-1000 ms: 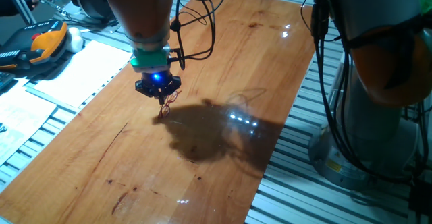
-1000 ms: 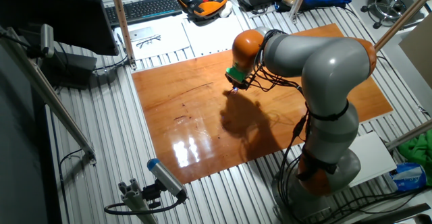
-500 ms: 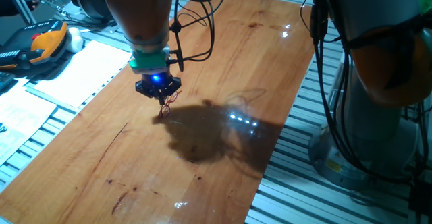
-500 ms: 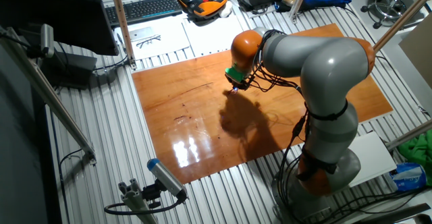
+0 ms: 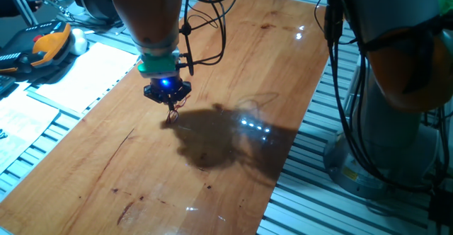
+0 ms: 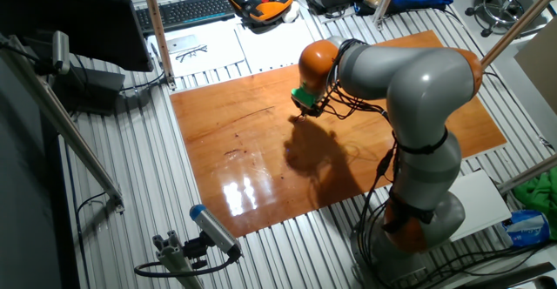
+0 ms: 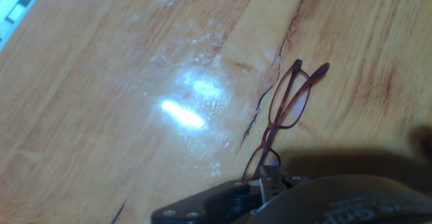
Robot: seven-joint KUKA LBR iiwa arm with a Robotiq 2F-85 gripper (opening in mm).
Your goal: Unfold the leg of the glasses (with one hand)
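Observation:
The glasses (image 5: 172, 112) are thin reddish-brown wire spectacles that hang from my gripper (image 5: 168, 98) just over the wooden table (image 5: 233, 65). The tip of the glasses is at or near the wood. The gripper is black with a blue light, below a teal ring. In the hand view the glasses (image 7: 285, 106) stretch away from the fingertips (image 7: 268, 175), which are shut on the frame's near end, with one leg tip at the far end. In the other fixed view the gripper (image 6: 302, 110) is over the table's far middle; the glasses are too small to make out there.
White papers (image 5: 78, 76) and an orange-black handset (image 5: 42, 45) lie left of the table. A keyboard (image 6: 183, 10) and another pair of glasses on paper (image 6: 190, 52) lie beyond the far edge. The arm's grey base (image 6: 422, 211) stands at the right side.
The gripper with the glasses has shifted a few pixels to the right; the hanging glasses look narrower than a second ago.

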